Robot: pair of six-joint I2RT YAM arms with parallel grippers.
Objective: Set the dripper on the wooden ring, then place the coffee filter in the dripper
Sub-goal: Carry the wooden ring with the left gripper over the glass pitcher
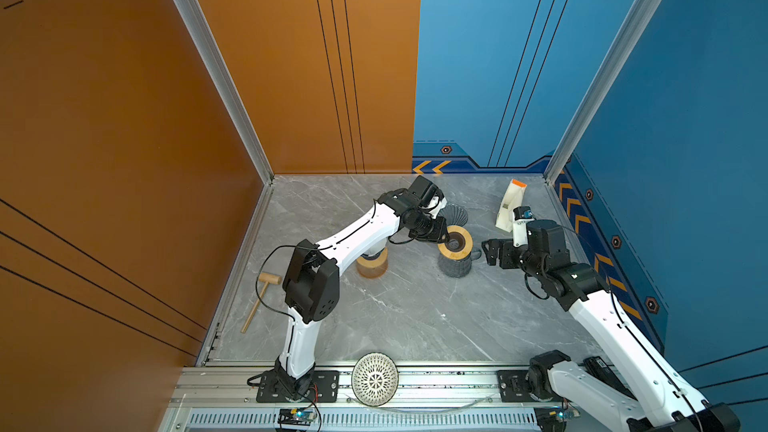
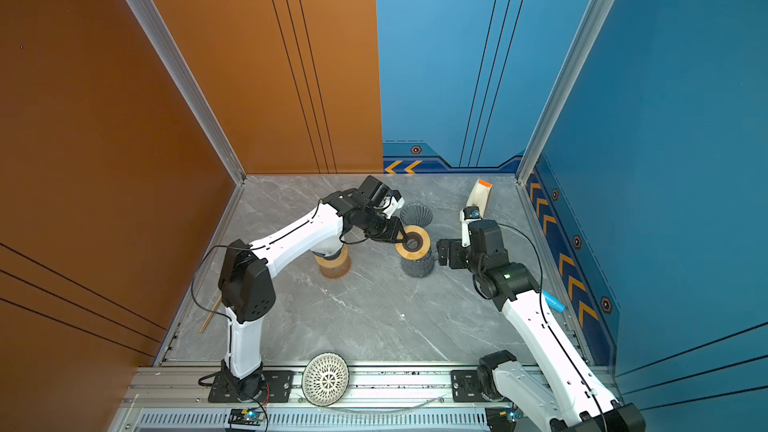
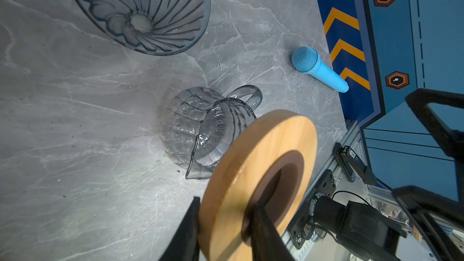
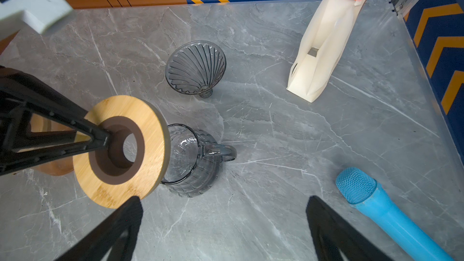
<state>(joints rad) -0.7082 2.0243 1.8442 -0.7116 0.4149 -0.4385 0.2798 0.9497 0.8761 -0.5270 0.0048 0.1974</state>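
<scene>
Top views both show the grey marble table [image 1: 415, 317], with the action at its far middle. Far right stands a cream holder [image 4: 324, 46] with an orange top. Whether it carries the coffee filter I cannot tell, and no loose filter shows anywhere. The glass carafe [image 4: 200, 171] stands upright, and the left gripper [image 3: 226, 205] pinches the band of a wooden ring [image 4: 150, 131], tilted just above the carafe's mouth. The right gripper [image 4: 223, 204], jaws spread and empty, hovers just right of the carafe. The ribbed glass dripper [image 4: 195, 69] stands upright on the table just beyond, empty. By my reading nearly everything is left: ring seated, dripper set, filter placed.
</scene>
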